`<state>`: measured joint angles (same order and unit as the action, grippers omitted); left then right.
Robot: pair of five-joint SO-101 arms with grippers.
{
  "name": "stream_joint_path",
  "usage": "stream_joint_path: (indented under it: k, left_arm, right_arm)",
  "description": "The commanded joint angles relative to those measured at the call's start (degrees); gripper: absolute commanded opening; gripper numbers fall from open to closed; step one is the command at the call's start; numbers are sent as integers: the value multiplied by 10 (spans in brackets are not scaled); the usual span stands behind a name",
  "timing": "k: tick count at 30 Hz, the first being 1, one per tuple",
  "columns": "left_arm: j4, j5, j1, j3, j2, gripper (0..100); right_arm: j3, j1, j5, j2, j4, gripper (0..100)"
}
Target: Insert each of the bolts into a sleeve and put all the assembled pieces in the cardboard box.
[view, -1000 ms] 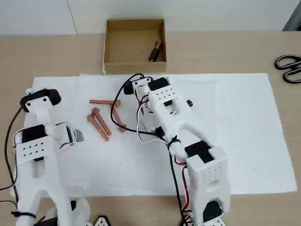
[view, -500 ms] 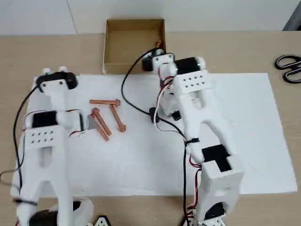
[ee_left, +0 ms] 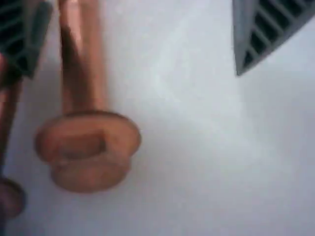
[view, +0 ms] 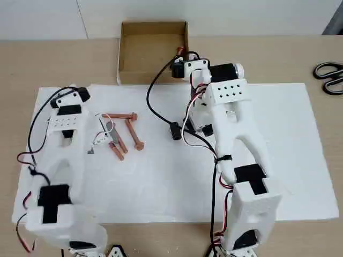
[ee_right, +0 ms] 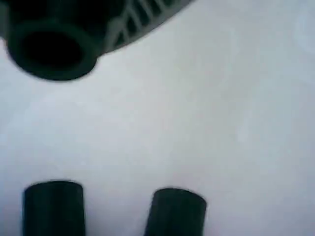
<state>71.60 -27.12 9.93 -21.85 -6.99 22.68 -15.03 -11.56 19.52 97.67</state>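
Several copper bolts (view: 120, 115) lie on the white sheet (view: 278, 160). My left gripper (view: 102, 138) is down at their left end and open. In the left wrist view one bolt (ee_left: 86, 142) lies between the two fingers (ee_left: 266, 34), with its shaft near one of them. A second bolt (ee_left: 7, 147) lies beside it. My right arm (view: 228, 91) stands near the cardboard box (view: 119, 53). A black sleeve (ee_right: 49, 46) sits right at my right gripper (ee_right: 106, 34), and two more sleeves (ee_right: 54, 209) stand nearby. One assembled piece (view: 178, 52) lies in the box.
Scissors (view: 329, 75) lie at the far right on the wooden table. Black cables (view: 155, 101) trail from the right arm across the sheet between the two arms. The right part of the sheet has free room.
My left arm has swung toward the bolts and come down over them. My right arm has moved from beside the bolts to the right, near the box's corner.
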Motion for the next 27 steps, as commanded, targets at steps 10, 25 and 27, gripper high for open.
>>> stream_joint_path:
  k: [10, 25, 27]
  left_arm:
    - [-38, -16, -5, 22, -5, 137]
    - [-61, -12, -11, 21, -5, 21]
    - [-59, 13, -25, 22, -4, 5]
  right_arm:
    - [28, 6, -3, -39, 8, 3]
    - [28, 6, -3, -39, 8, 3]
    - [28, 6, -3, -39, 8, 3]
